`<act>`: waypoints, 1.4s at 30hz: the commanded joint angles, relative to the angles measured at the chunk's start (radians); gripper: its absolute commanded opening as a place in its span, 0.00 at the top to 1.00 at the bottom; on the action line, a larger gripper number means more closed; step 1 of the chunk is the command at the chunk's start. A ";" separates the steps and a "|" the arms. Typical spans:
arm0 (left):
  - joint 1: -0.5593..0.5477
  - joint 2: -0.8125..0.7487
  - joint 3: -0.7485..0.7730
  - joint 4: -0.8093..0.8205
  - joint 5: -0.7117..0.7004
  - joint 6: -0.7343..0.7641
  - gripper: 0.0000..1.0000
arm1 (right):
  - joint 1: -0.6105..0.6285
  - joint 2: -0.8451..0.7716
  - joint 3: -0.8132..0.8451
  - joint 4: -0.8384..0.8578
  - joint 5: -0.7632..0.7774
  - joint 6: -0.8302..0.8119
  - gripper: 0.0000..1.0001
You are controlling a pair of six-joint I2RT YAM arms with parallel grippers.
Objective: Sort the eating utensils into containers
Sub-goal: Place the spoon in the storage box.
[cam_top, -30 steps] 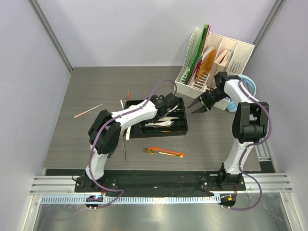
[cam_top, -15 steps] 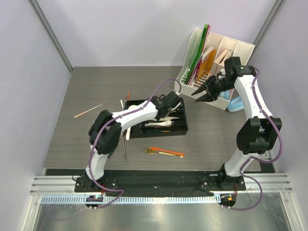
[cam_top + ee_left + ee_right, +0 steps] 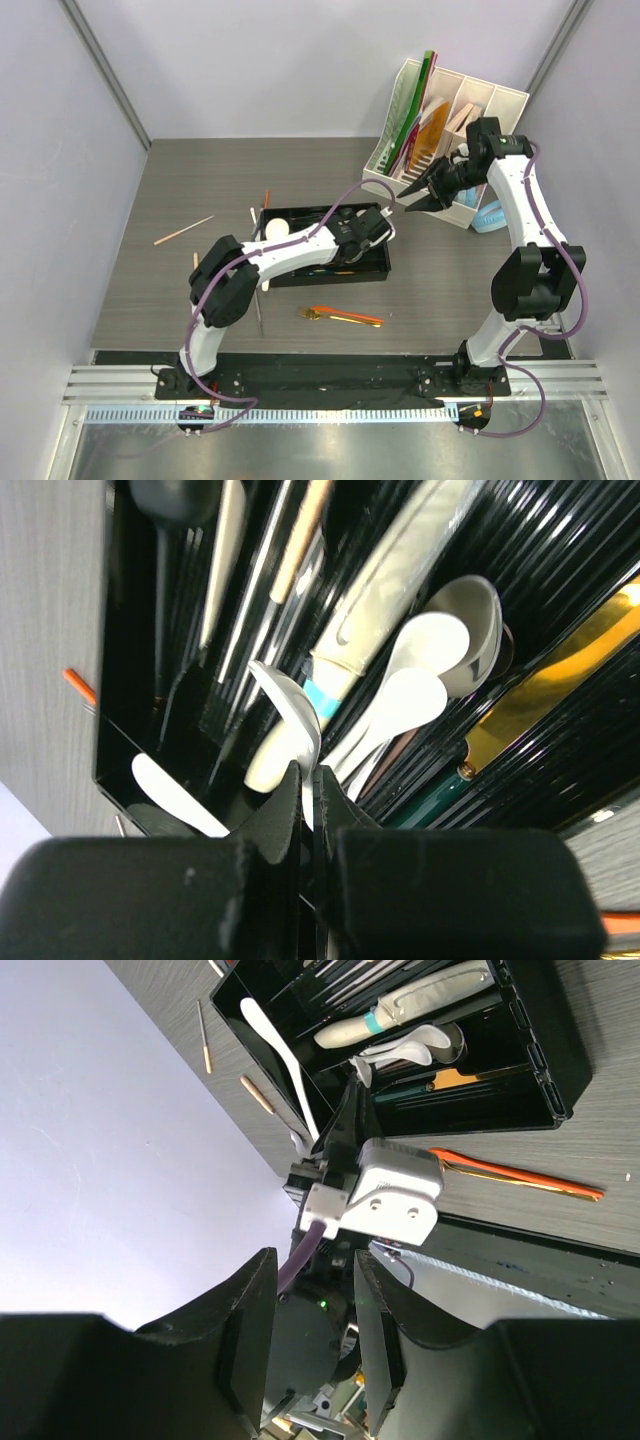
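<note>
The black cutlery tray lies mid-table and holds several utensils. My left gripper hangs over its middle, shut on a white ceramic spoon whose handle runs in between the jaws. Under it lie more white spoons, a cream-handled knife and a gold piece. My right gripper is in the air beside the organiser, open with nothing in it. Orange chopsticks and a wooden chopstick lie loose on the table.
A white slotted file organiser with folders stands at the back right, with light-blue headphones beside it. A steel piece and a short orange stick lie near the tray's left end. Walls close in on both sides.
My left gripper has slid right along the tray to its middle, still shut. The right arm swung up and back toward the organiser a second ago, then held still.
</note>
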 commanded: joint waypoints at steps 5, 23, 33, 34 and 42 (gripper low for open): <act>0.007 -0.016 -0.048 0.066 0.005 0.001 1.00 | -0.004 -0.033 0.041 -0.006 -0.046 0.028 0.58; 0.009 0.001 -0.102 0.063 0.074 -0.045 0.94 | -0.004 -0.059 -0.047 0.029 -0.047 0.029 0.58; 0.006 -0.002 -0.108 0.057 0.048 -0.073 0.81 | -0.004 -0.057 -0.050 0.034 -0.049 0.028 0.58; 0.006 -0.004 -0.110 0.056 0.045 -0.076 0.79 | -0.005 -0.054 -0.048 0.035 -0.049 0.026 0.58; 0.006 -0.031 -0.127 0.082 -0.125 -0.127 0.75 | -0.004 -0.053 -0.044 0.047 -0.050 0.038 0.58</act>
